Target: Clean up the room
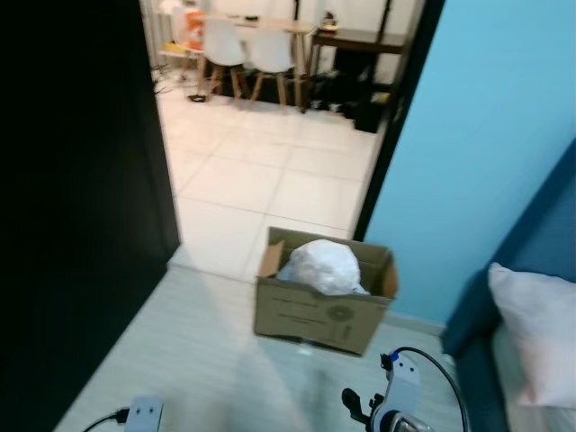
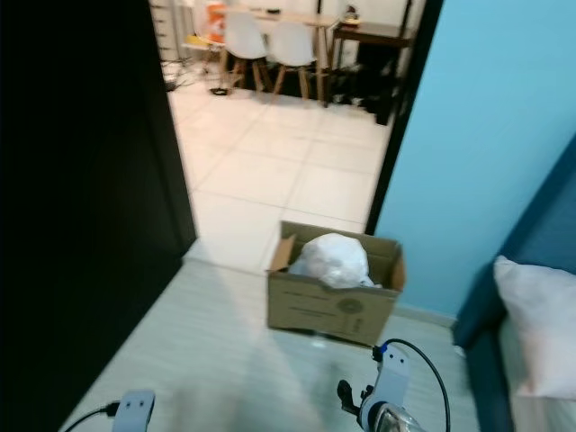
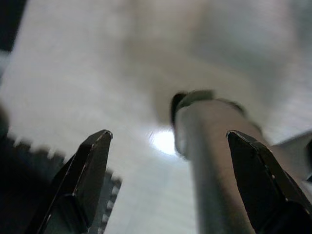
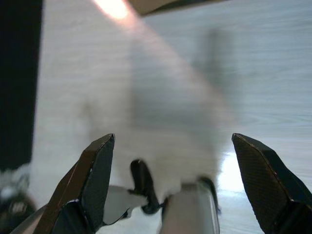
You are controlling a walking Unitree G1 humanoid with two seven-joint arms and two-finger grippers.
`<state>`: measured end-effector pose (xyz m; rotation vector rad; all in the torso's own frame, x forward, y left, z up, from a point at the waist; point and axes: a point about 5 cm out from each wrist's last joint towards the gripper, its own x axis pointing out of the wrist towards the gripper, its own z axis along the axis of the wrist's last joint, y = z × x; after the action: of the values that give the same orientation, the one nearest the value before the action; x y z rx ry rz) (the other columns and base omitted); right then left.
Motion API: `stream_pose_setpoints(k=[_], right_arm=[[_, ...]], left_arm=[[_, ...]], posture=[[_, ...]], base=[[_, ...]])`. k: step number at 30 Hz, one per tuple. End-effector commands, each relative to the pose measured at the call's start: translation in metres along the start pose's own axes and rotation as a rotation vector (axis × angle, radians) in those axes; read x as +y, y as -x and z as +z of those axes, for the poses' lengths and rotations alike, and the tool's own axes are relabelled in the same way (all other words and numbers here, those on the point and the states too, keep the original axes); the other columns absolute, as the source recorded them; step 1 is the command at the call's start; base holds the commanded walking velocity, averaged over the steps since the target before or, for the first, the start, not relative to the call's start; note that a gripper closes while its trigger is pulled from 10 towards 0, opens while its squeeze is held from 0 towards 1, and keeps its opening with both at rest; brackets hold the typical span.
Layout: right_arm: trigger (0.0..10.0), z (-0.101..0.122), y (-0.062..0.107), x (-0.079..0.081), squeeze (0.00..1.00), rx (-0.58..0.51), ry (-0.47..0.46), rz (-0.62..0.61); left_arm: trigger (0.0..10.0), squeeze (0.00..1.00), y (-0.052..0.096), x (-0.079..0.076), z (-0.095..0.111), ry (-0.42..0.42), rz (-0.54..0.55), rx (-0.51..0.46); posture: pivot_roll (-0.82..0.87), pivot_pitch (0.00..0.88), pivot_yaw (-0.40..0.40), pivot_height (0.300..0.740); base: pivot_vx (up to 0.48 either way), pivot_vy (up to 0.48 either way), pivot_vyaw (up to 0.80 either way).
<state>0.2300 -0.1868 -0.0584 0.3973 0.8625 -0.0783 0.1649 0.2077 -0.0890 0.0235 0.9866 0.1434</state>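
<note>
Matt brown cardboard box (image 1: 324, 310), crinkled white plastic bag (image 1: 321, 265), glossy tiled floor (image 1: 270, 180)

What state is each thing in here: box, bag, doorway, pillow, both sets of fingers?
cardboard box: upright on the floor, flaps open
white bag: sitting in the box, bulging above its rim
doorway: open to the tiled room
pillow: lying on the bed
left gripper: fingers apart, empty
right gripper: fingers apart, empty

An open brown cardboard box (image 1: 324, 310), flaps raised and a round printed mark on its near side, sits upright on the pale floor (image 1: 198, 360) at 12 o'clock, just inside the doorway, holding a crumpled white bag (image 1: 321, 266) that bulges above its rim.
</note>
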Motion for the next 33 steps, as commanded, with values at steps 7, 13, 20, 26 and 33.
stream_pose_setpoints(k=[7, 13, 20, 26, 33], right_arm=[[10.0, -0.005, 0.002, -0.007, 0.0, 0.018, 0.025, -0.032], [10.0, -0.005, 0.002, -0.007, 0.0, 0.02, 0.032, -0.034], [10.0, -0.004, 0.003, -0.011, 0.0, 0.009, 0.03, -0.071], [10.0, -0.01, 0.005, -0.019, 0.0, 0.06, 0.079, -0.14], [10.0, -0.019, 0.009, -0.031, 0.0, 0.116, 0.144, -0.199]], left_arm=[[10.0, 0.0, 0.0, -0.004, -0.003, -0.009, -0.018, 0.01], [10.0, 0.0, 0.0, -0.006, -0.002, -0.001, -0.035, 0.007], [10.0, 0.0, 0.0, -0.007, -0.003, -0.004, -0.047, 0.012], [10.0, 0.0, 0.001, -0.009, -0.005, -0.01, -0.062, 0.021], [10.0, 0.0, 0.002, -0.015, -0.016, -0.06, -0.091, 0.066]], posture=[[0.04, 0.0, -0.072, 0.74], [0.04, 0.0, -0.072, 0.74], [0.04, 0.0, -0.072, 0.74], [0.04, 0.0, -0.073, 0.74], [0.03, 0.0, -0.075, 0.74]], base=[[-0.295, 0.0, 0.0], [0.0, 0.0, 0.0], [0.0, 0.0, -0.06], [0.0, 0.0, -0.68], [0.0, 0.0, -0.72]])
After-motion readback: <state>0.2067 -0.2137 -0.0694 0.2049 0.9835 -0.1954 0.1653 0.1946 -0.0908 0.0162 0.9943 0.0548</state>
